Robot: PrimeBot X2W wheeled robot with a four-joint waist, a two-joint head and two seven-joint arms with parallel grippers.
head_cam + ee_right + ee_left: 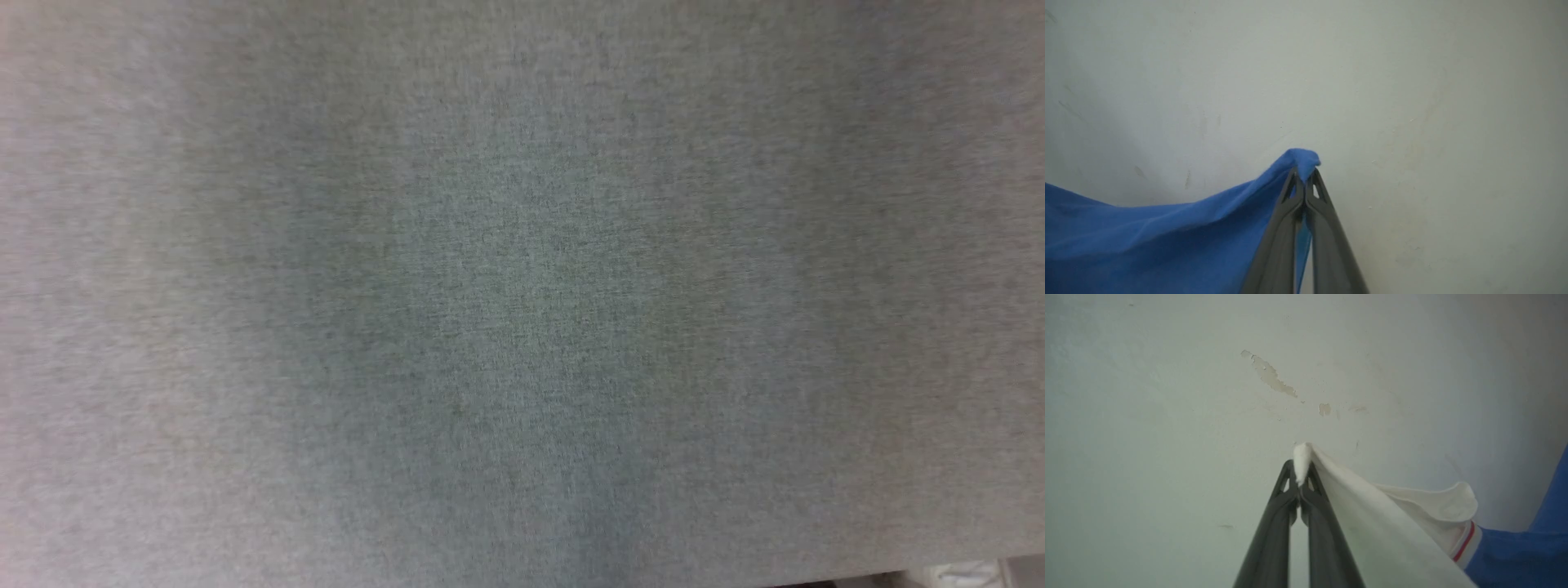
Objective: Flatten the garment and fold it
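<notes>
Evidently soft and light, the garment (pixel 1147 237) drapes limply; left gripper (pixel 1300 477) pinches its white sleeve, right gripper (pixel 1304 181) clamps blue fabric.

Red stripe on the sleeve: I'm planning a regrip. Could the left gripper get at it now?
Probably not: the left gripper is shut on the white sleeve tip, so it would have to let go first. Nothing else covers the red stripe.
</notes>
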